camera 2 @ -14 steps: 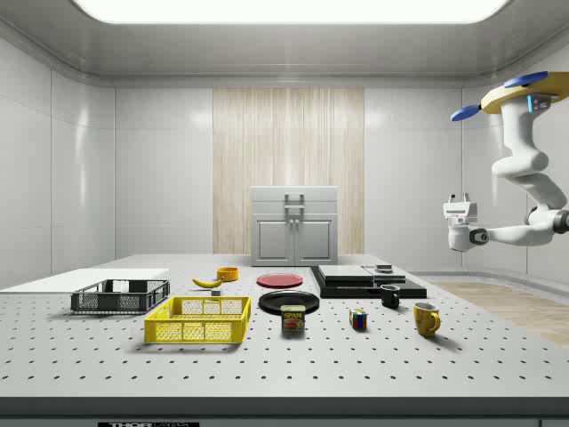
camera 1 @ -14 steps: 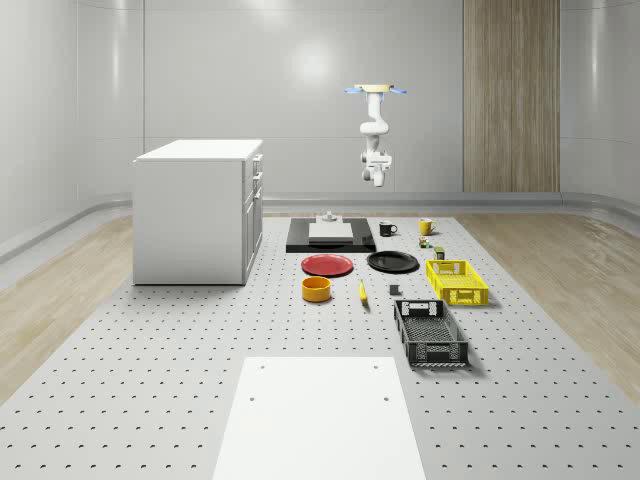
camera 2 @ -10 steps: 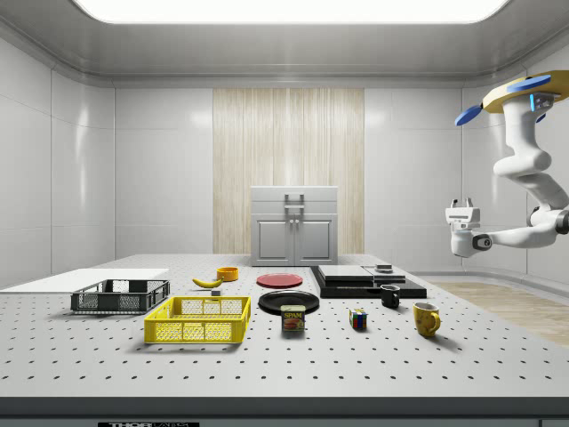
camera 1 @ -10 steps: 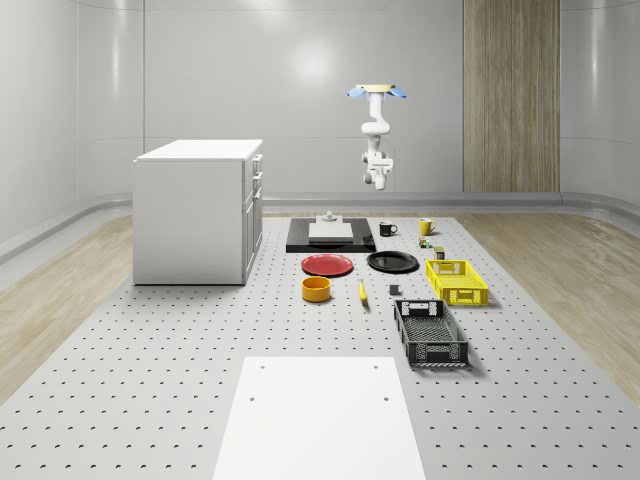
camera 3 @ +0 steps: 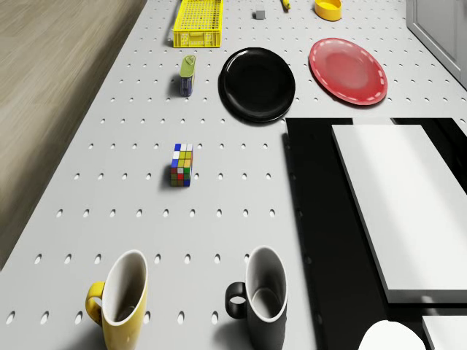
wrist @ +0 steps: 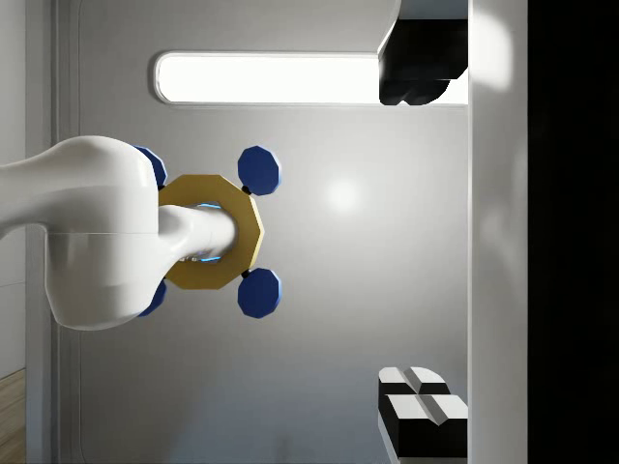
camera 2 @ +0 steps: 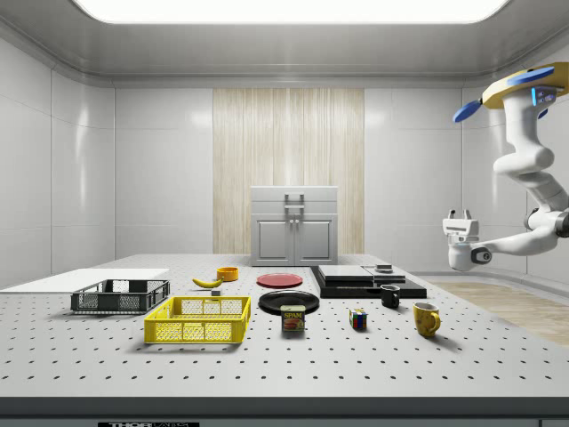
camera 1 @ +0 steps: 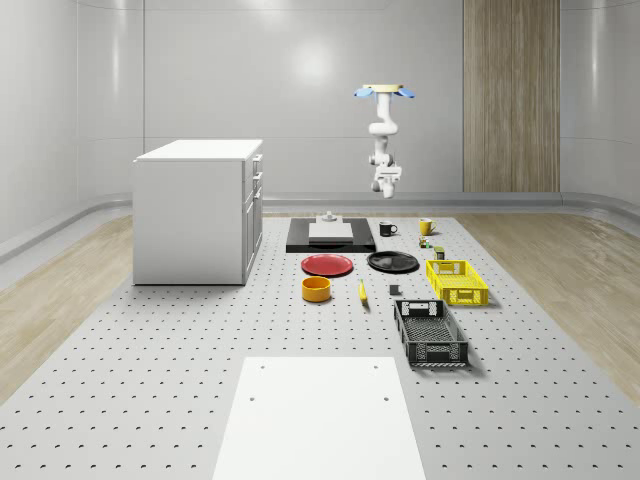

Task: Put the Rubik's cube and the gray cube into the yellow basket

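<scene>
The Rubik's cube (camera 1: 426, 241) (camera 2: 357, 319) (camera 3: 182, 165) rests on the perforated table near the two mugs. The small gray cube (camera 1: 394, 291) (camera 3: 258, 14) lies between the banana and the yellow basket (camera 1: 456, 281) (camera 2: 197, 320) (camera 3: 198, 14), which has nothing in it. The drone (camera 1: 380, 91) (camera 2: 532, 89) hovers high over the table's far end, above the mugs. My gripper (camera 1: 386, 183) (camera 2: 460, 216) (wrist: 418, 242) hangs in the air well above the table, turned upward toward the drone, open and holding nothing.
A yellow mug (camera 3: 120, 299) and a black mug (camera 3: 264, 295) stand below the drone. A black slab with white blocks (camera 1: 331, 235), a black plate (camera 3: 257, 84), a red plate (camera 3: 348, 71), a can (camera 3: 187, 75), an orange bowl (camera 1: 316, 288), a black crate (camera 1: 430, 332) and a cabinet (camera 1: 198, 210) share the table.
The drone and arm have drifted slightly toward the whole-scene view's right. The gripper has sunk a little in the side view and stays open.
</scene>
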### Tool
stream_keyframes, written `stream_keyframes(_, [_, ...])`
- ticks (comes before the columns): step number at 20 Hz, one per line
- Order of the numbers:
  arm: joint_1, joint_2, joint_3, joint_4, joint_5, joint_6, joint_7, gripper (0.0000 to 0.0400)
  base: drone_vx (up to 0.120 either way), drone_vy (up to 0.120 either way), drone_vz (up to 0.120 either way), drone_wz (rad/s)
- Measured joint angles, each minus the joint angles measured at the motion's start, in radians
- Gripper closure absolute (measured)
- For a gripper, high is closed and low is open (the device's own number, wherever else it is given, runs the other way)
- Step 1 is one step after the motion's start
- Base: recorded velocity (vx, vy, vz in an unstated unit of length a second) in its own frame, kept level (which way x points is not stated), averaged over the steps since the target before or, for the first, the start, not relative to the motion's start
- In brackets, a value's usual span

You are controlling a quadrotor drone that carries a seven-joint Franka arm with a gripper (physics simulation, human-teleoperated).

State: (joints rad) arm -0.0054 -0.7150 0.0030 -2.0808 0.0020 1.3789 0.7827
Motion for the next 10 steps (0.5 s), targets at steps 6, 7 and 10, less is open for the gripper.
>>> stream_keyframes(6, [-0.001, 0.011, 0.001, 0.032, 0.0, -0.016, 0.0, 0.0, 0.12, 0.12, 0.0, 0.0])
stream_keyframes(7, [-0.001, 0.012, 0.001, 0.034, 0.0, -0.016, -0.001, 0.0, 0.12, 0.12, 0.0, 0.0])
stream_keyframes(10, [-0.002, 0.012, 0.001, 0.037, 0.001, -0.017, -0.001, 0.0, 0.12, 0.12, 0.0, 0.0])
